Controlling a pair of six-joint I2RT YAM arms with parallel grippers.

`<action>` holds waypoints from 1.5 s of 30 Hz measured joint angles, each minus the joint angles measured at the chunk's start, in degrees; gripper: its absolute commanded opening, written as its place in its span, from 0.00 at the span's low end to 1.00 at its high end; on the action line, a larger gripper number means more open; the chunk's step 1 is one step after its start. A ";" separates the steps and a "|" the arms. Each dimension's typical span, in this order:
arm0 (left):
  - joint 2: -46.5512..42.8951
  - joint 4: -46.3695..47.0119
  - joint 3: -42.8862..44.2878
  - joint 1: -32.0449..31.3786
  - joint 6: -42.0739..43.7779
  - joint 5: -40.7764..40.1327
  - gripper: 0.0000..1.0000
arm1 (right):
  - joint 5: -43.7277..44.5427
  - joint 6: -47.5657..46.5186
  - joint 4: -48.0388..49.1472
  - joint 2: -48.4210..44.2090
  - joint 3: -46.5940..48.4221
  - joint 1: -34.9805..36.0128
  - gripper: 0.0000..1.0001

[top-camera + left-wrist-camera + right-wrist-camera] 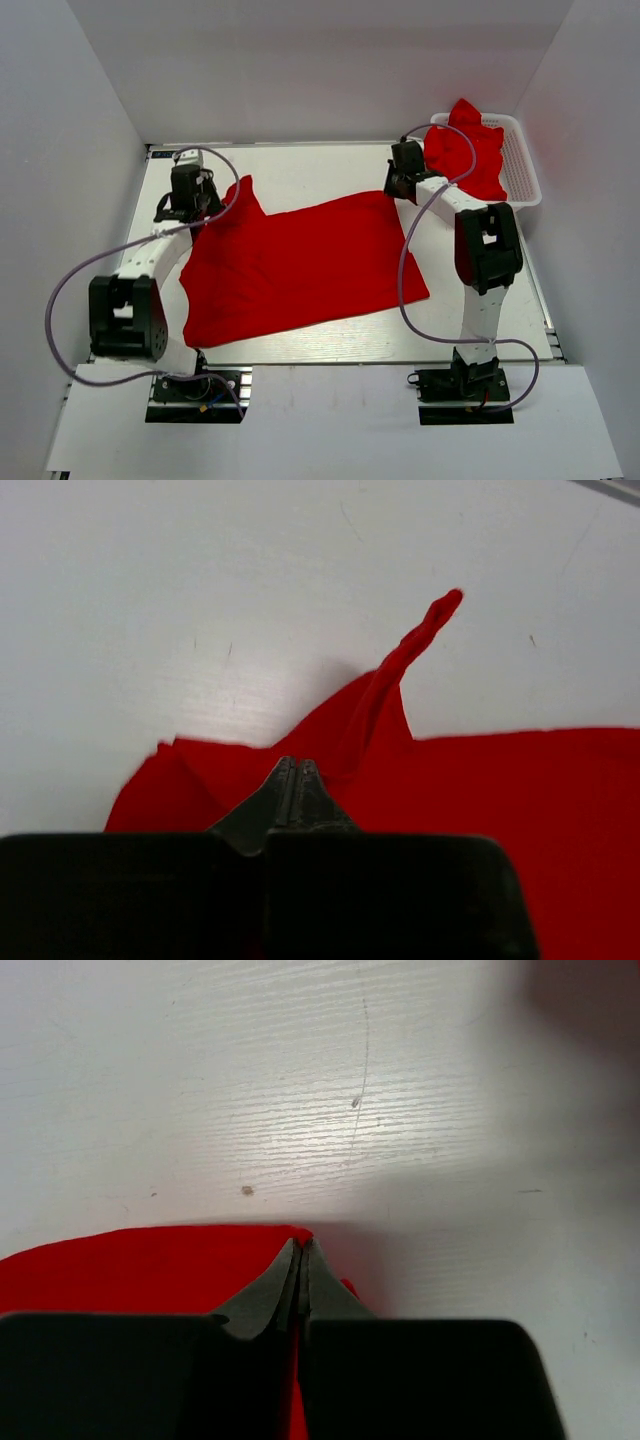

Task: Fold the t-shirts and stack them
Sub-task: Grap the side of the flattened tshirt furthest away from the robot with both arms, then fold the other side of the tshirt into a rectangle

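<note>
A bright red t-shirt [300,265] lies spread across the middle of the white table. My left gripper [200,213] is at its far left corner, jaws shut on the fabric beside a sleeve [420,640] that sticks up in a twisted point. In the left wrist view the left gripper [297,765] pinches red cloth [520,810]. My right gripper [398,190] is at the far right corner. In the right wrist view the right gripper [303,1243] is shut on the t-shirt's edge [130,1270], with red showing between the jaws.
A white lattice basket [523,160] stands at the far right, holding crumpled red t-shirts [465,150]. White walls close in the table on the left, back and right. Bare table [320,165] lies beyond the shirt's far edge.
</note>
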 measured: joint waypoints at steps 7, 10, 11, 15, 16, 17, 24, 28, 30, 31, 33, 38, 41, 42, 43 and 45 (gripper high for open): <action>-19.41 -5.60 -14.75 -0.28 -5.27 5.01 0.00 | -0.09 -0.94 1.40 -3.54 -3.91 0.00 0.00; -26.23 -9.73 -17.33 -0.28 -7.50 6.95 0.00 | 0.11 -1.33 1.44 -4.50 -4.92 0.00 0.00; -28.81 -11.76 -17.92 -0.28 -8.26 7.43 0.00 | 0.22 -1.53 1.44 -4.94 -5.46 0.00 0.00; -39.15 -20.83 -18.53 -0.28 -10.51 8.59 0.00 | 0.66 -2.38 1.18 -6.75 -7.37 -0.02 0.00; -42.12 -24.00 -18.43 -0.28 -11.06 8.81 0.00 | 0.81 -2.54 1.07 -7.37 -7.87 -0.02 0.00; -43.58 -25.64 -18.40 -0.28 -11.34 8.98 0.00 | 0.92 -2.67 1.05 -7.98 -8.39 -0.02 0.00; -50.84 -39.93 -18.03 -0.28 -13.66 12.20 0.00 | 1.86 -3.76 0.52 -12.09 -11.19 -0.07 0.00; -53.05 -45.44 -19.23 -0.28 -14.93 13.55 0.00 | 2.12 -4.17 -0.17 -12.48 -11.34 -0.07 0.00; -54.07 -48.13 -19.26 -0.28 -15.37 14.08 0.00 | 2.19 -4.55 -0.81 -12.48 -11.34 -0.07 0.00; -54.58 -49.40 -19.15 -0.28 -15.58 14.19 0.00 | 2.25 -4.72 -1.27 -12.48 -11.34 -0.07 0.00; -55.30 -52.09 -18.99 -0.28 -15.89 14.29 0.00 | 2.29 -4.98 -2.45 -12.48 -11.34 -0.07 0.00; -56.28 -56.37 -20.13 -0.28 -16.35 14.47 0.33 | 2.93 -5.22 -4.85 -12.61 -11.39 -0.07 0.00; -56.30 -58.49 -20.98 -0.24 -16.41 14.78 1.00 | 3.32 -5.18 -5.62 -13.53 -12.48 -0.07 0.00; -56.08 -59.04 -20.96 -0.22 -16.59 14.82 1.00 | 3.43 -5.18 -5.95 -13.84 -12.96 -0.07 0.00; -55.74 -59.58 -20.87 -0.20 -16.68 14.71 1.00 | 3.56 -5.16 -6.08 -14.08 -13.51 -0.07 0.00; -54.58 -60.65 -20.20 -0.17 -16.63 14.51 1.00 | 3.61 -5.14 -6.56 -14.32 -14.49 -0.09 0.00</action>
